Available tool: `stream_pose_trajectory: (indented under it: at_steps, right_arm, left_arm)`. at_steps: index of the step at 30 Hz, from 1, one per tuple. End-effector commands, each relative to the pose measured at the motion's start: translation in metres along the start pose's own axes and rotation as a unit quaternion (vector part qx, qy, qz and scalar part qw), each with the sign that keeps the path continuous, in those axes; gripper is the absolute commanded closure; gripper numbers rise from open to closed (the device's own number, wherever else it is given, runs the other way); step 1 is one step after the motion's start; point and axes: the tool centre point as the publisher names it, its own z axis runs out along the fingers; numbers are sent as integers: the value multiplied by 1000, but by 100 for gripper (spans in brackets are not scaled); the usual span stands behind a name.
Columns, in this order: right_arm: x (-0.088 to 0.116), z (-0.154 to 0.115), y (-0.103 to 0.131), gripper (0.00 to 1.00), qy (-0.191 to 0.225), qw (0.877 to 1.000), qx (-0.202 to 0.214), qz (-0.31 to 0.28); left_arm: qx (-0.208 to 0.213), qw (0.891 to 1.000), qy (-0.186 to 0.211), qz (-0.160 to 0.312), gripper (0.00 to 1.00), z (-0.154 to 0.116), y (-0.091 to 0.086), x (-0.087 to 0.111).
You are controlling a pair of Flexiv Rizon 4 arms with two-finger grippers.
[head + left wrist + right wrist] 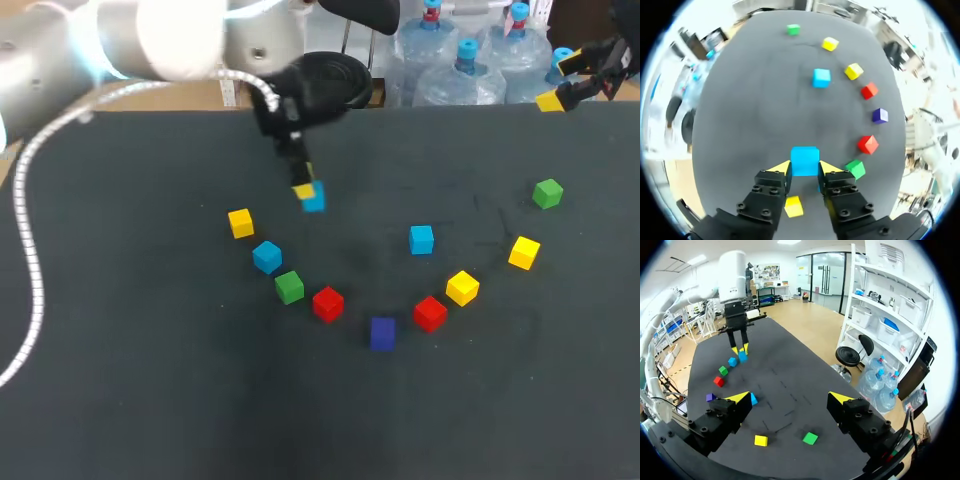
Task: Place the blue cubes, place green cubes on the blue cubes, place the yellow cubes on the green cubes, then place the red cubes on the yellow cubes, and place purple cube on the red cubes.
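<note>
Within left gripper [805, 169], blue cube [805, 160], clamped, edges square to gripper

I saw even, bright overhead light; the dark grey matte table [150, 400] showed only faint shadows, while my left arm's white casing [170, 35] glared.

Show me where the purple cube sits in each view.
Head view: purple cube between two red cubes, at the arc's near middle.
Left wrist view: between those red cubes, ahead of the left tool, off to one side.
Right wrist view: close beside the right tool.
Shared landmark: left tool shut on a blue cube.
</note>
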Motion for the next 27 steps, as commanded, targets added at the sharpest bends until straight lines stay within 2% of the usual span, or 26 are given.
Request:
stream_pose_trajectory:
  at_steps: [1,9,19,27]
  right_arm:
    - [0,0,0,0,0,1000,1,0]
    - [0,0,0,0,0,1000,1,0]
    - [0,0,0,0,0,1000,1,0]
    - [0,0,0,0,0,1000,1,0]
  left_arm:
    - [10,999,47,24,100,14,1,-27]
    - [18,998,47,25,100,36,-2,-46]
    - [14,1000,24,11,100,43,-13,-75]
    - [11,1000,20,-2,100,50,-20,-87]
